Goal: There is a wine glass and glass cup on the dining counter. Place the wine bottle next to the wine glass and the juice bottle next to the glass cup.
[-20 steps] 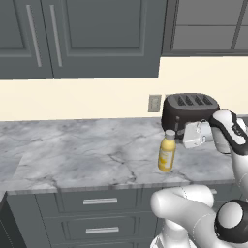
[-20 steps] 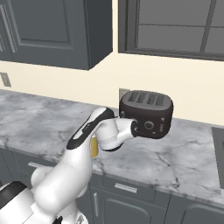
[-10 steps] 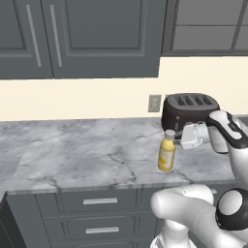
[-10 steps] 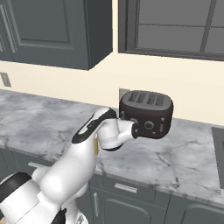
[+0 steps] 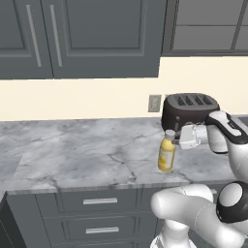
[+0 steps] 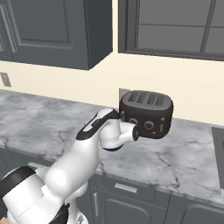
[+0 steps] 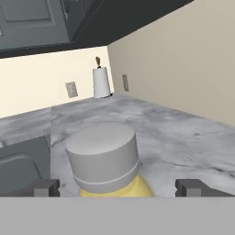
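Juice bottle (image 5: 166, 154) label unreadable, between open claw (image 7: 117, 187) tips.

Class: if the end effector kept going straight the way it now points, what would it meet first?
Most likely the juice bottle: its grey cap sits right ahead between the open fingertips of the end effector, though the exact gap is hard to judge.
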Available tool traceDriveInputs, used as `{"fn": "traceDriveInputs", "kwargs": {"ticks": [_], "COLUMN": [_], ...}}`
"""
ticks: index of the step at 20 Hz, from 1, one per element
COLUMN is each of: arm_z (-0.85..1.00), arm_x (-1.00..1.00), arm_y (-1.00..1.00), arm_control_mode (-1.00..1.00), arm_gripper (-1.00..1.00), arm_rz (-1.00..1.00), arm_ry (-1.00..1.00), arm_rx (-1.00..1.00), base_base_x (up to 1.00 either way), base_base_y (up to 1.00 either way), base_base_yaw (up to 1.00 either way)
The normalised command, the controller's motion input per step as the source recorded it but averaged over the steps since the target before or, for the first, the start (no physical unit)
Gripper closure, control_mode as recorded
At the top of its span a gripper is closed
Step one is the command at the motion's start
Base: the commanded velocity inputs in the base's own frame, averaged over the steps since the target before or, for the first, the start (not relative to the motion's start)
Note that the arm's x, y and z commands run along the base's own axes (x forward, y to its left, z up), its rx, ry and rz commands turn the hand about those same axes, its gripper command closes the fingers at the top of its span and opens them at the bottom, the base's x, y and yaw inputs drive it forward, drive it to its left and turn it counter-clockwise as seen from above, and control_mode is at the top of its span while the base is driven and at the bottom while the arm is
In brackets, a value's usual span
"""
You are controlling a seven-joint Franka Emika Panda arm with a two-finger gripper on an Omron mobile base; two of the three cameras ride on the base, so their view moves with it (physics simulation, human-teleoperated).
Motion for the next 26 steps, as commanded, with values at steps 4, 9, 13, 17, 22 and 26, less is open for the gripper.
{"fn": "traceDriveInputs", "kwargs": {"ticks": [4,9,13,17,22,26], "arm_z": [0.0,0.0,0.0,-0.02,-0.02,0.05], "arm_x": [0.02,0.07,0.12,0.11,0.04,-0.01], "arm_y": [0.17,0.14,0.15,0.14,0.04,0.0], "arm_control_mode": [-1.0,-1.0,-1.0,-1.0,-1.0,-1.0], "arm_gripper": [-1.0,-1.0,-1.0,-1.0,1.0,1.0], "arm_rz": [0.0,0.0,0.0,0.0,0.0,0.0], "arm_ry": [-0.03,-0.01,0.0,0.0,0.0,0.0], "arm_rx": [0.03,0.02,0.02,0.03,0.04,0.06], "base_base_x": [0.0,0.0,0.0,0.0,0.0,0.0], "base_base_y": [0.0,0.0,0.0,0.0,0.0,0.0], "base_base_yaw": [0.0,0.0,0.0,0.0,0.0,0.0]}}
